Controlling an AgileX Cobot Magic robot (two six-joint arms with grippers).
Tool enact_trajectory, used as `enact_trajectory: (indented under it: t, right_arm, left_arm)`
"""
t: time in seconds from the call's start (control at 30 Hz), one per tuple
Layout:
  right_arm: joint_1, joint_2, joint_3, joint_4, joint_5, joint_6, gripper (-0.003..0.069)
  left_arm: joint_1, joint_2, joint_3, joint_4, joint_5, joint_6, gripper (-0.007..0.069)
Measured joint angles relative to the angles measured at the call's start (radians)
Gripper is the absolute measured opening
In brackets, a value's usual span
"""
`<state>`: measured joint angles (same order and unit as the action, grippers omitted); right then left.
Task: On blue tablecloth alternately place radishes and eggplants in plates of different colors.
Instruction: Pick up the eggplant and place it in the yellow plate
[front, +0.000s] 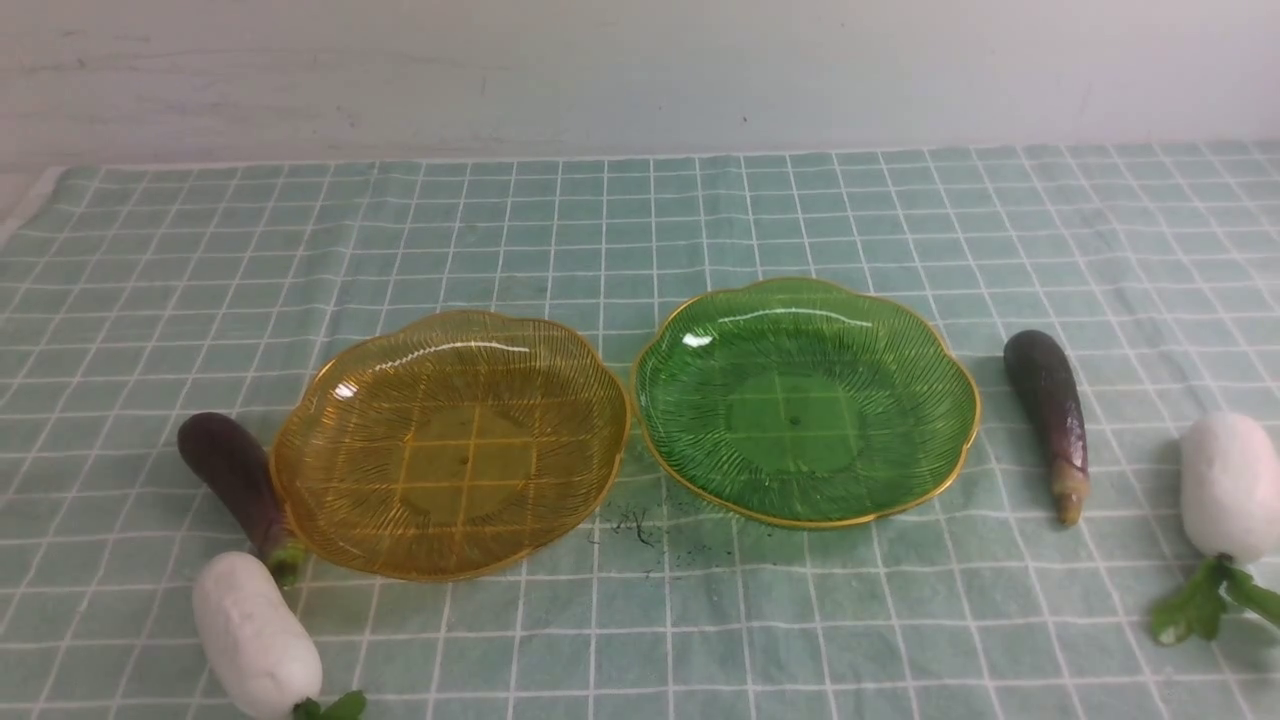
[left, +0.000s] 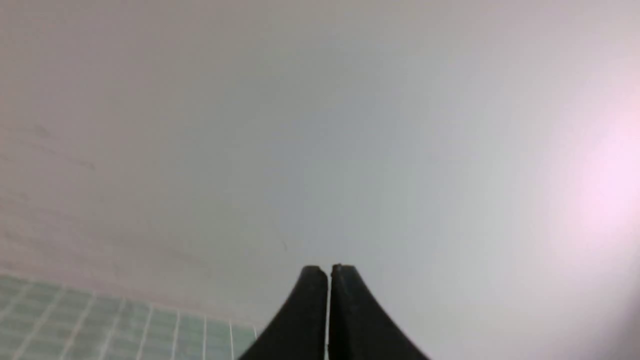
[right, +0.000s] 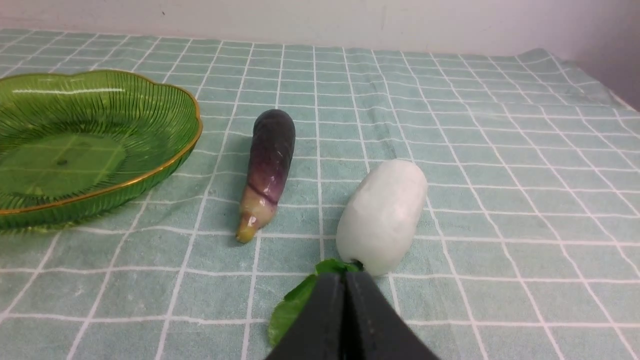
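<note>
In the front view, the yellow plate (front: 465, 455) and the green plate (front: 805, 410) sit side by side on the checked tablecloth (front: 680, 640), their rims meeting or nearly so. Taking the gap between them as the clock's centre, one eggplant (front: 228, 478) lies at about nine o'clock, against the yellow plate's rim, its green tip near a white radish (front: 256, 635) at about eight. The other eggplant (front: 1050, 415), with a tan tip, lies at three o'clock, just beside the green plate; beyond it, also near three, is the other radish (front: 1230, 490), leaves toward six.

In the left wrist view, the left gripper (left: 330, 272) has its fingertips together, with blurred wall (left: 300, 150) and cloth behind.

In the right wrist view, the right gripper (right: 344, 280) is closed too, its tips overlapping the second radish's leaves (right: 300, 300) in the picture; I cannot tell whether they touch.
</note>
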<state>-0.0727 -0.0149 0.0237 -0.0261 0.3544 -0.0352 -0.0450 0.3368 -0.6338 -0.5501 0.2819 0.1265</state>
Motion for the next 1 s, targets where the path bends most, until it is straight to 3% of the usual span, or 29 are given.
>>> enact_trajectory:
  t: [0.1,0.2,0.33,0.47,0.53,0.67,0.83,1.0]
  right_arm:
    - [0.0,0.0,0.006,0.111,-0.125,0.057,-0.0014]
    - [0.0,0.0,0.006,0.273,-0.247,0.136,-0.0014]
    - [0.0,0.0,0.006,0.468,-0.363,0.206,-0.0014]
    - [0.0,0.0,0.006,0.525,-0.404,0.204,-0.0014]
    - [0.0,0.0,0.006,0.548,-0.411,0.207,-0.0014]
    - [0.0,0.009,-0.099,0.528,-0.212,0.208,-0.0014]
    - [0.001,0.254,-0.442,0.412,0.154,0.107,-0.0014]
    - [0.019,0.464,-0.661,0.376,0.345,-0.01,-0.0014]
  left_arm:
    - [0.0,0.27,-0.171,0.035,0.317,0.011,-0.0008]
    - [0.0,0.445,-0.233,0.104,0.442,0.011,-0.0008]
    - [0.012,0.677,-0.255,0.247,0.491,-0.066,-0.0008]
    - [0.086,0.802,-0.256,0.312,0.497,-0.157,-0.0006]
    - [0.175,0.869,-0.264,0.314,0.497,-0.18,-0.0003]
    - [0.297,0.982,-0.318,0.262,0.495,-0.179,-0.0003]
    - [0.329,1.149,-0.415,0.212,0.459,-0.12,0.002]
    - [0.329,1.305,-0.502,0.182,0.446,-0.085,0.0147]
